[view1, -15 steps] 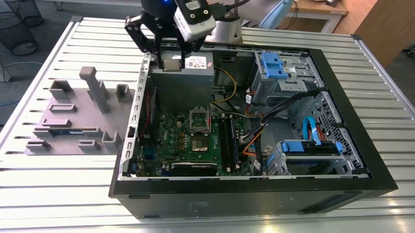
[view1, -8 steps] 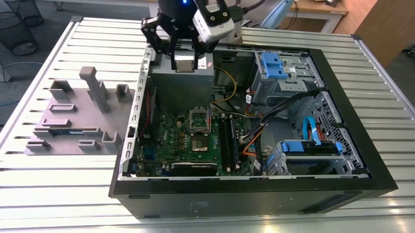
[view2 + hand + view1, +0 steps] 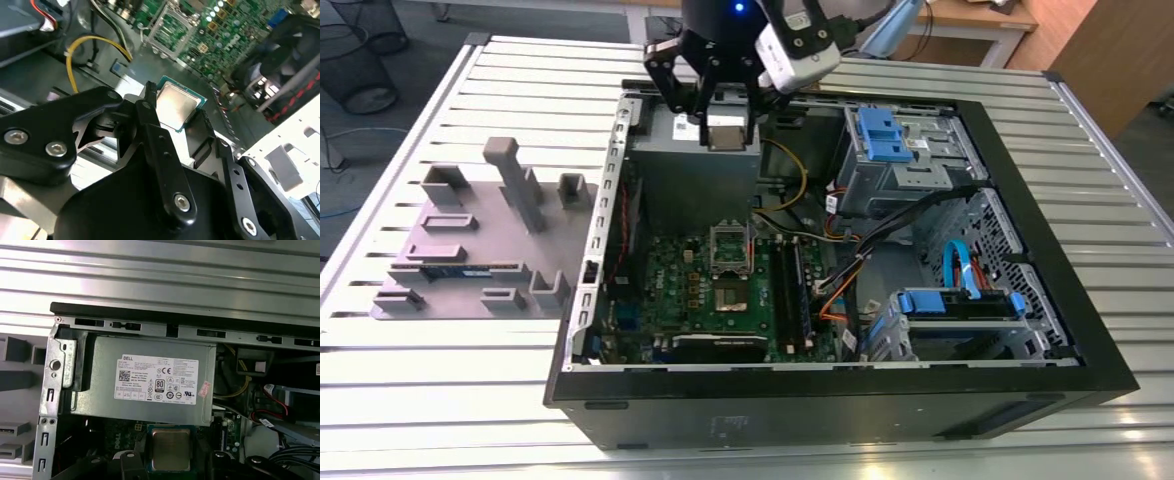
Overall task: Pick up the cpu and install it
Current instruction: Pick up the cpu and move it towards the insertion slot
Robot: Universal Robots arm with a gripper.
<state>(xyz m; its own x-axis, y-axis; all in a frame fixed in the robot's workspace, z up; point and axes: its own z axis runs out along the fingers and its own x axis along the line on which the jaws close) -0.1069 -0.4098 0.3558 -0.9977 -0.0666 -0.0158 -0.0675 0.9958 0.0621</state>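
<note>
Silvery-grey on top, the cpu [image 3: 177, 104] is clamped between the black fingers [image 3: 152, 125] of our tool [image 3: 726, 124], and we see it hanging just above the grey power-supply box [image 3: 150, 385] inside the open computer case [image 3: 787, 410]. Down on the green board [image 3: 720, 300], the metal-framed socket [image 3: 728, 246] lies well apart from it. The case rests on the slatted surface [image 3: 454, 400].

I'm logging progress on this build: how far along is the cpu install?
Done: the cpu is picked up, clamped in the claw. In hand: the claw holds it above the open case, by the grey power supply. Left: seating it in the metal-framed socket on the green board; the chip is not there yet.
</note>
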